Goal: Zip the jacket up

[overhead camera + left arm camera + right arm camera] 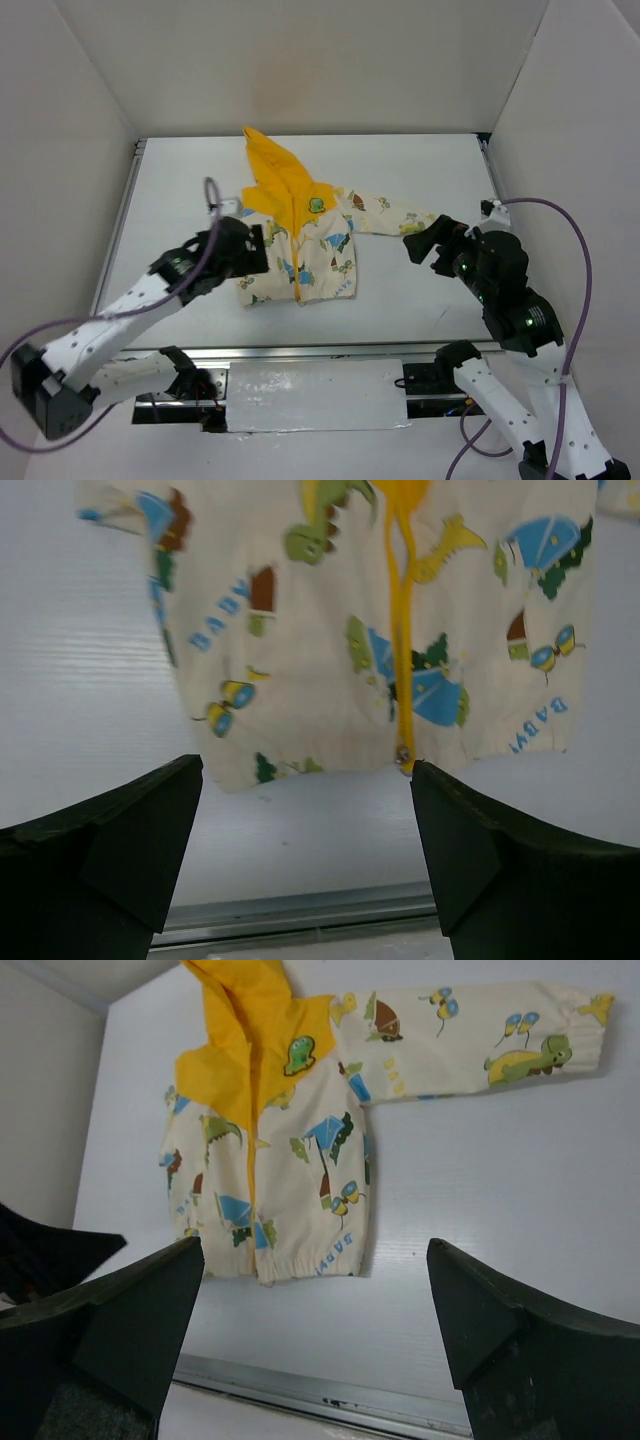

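Note:
The cream jacket (318,245) with cartoon prints lies flat on the white table, yellow hood (272,165) pointing to the far wall and one sleeve (395,215) stretched right. Its yellow zipper strip (402,650) runs down the front to a small metal slider (405,758) at the hem. My left gripper (262,250) hovers open at the jacket's left edge, with the hem just beyond its fingertips (180,780) in the left wrist view. My right gripper (420,245) stands open to the right of the jacket (290,1160), apart from it, holding nothing.
A metal rail (300,352) runs along the table's near edge, with a crinkled silver plate (315,395) between the arm bases. White walls close in on the left, back and right. Purple cables (570,230) loop from both arms.

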`<state>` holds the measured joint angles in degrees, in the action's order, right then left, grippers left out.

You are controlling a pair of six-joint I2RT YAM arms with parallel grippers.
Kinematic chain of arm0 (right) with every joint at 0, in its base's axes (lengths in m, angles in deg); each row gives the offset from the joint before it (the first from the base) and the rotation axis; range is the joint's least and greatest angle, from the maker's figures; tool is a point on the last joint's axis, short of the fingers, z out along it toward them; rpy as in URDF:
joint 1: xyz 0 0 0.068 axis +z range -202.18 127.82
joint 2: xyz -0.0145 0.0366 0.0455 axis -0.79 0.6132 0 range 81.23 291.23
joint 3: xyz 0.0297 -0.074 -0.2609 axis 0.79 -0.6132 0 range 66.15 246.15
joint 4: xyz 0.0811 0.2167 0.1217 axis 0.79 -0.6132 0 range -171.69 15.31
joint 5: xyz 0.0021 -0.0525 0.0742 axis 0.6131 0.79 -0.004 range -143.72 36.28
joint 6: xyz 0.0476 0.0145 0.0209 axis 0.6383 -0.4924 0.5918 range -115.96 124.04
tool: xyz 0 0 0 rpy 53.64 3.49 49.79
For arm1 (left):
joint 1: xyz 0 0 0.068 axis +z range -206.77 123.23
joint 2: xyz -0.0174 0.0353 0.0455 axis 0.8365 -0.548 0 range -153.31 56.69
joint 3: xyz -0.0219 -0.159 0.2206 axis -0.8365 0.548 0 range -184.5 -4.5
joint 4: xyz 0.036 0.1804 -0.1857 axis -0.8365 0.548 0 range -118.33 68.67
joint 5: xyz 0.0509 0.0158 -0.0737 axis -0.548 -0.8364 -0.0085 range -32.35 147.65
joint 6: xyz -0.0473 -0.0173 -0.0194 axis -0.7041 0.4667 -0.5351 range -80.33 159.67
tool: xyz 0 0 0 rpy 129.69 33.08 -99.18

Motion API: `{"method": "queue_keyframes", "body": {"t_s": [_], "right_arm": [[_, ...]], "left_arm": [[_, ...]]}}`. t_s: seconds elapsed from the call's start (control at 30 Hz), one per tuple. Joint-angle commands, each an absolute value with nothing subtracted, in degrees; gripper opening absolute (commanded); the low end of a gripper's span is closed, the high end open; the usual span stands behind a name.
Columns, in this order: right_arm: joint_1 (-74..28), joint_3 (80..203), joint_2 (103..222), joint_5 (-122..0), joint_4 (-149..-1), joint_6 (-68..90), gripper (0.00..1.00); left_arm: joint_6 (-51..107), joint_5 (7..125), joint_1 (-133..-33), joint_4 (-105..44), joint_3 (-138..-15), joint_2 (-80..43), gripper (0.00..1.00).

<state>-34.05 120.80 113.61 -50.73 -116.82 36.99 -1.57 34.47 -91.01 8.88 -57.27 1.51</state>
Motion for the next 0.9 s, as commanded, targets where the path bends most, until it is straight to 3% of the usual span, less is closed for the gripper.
{"method": "queue_keyframes", "body": {"t_s": [0.0, 0.17, 0.37, 0.73, 0.87], "right_arm": [[-33.81, 121.17, 117.00, -53.45, -117.32, 35.42, 1.00], [-33.55, 120.91, 117.01, -54.68, -116.88, 34.72, 1.00], [-33.29, 119.24, 116.12, -54.86, -115.47, 34.36, 1.00], [-33.20, 118.62, 116.56, -55.56, -114.59, 34.01, 1.00], [-33.11, 118.71, 116.56, -55.56, -114.68, 34.10, 1.00]], "left_arm": [[-12.08, 26.19, -101.93, 8.76, -63.11, -11.62, 0.98], [-15.17, 25.21, -107.74, 5.34, -64.96, -26.16, 0.86], [-17.11, 25.66, -108.18, 2.78, -64.79, -35.14, 0.84], [-17.55, 26.62, -107.40, -0.72, -60.58, -37.18, 0.67], [-16.85, 28.20, -106.87, -2.48, -59.52, -37.79, 0.51]]}}
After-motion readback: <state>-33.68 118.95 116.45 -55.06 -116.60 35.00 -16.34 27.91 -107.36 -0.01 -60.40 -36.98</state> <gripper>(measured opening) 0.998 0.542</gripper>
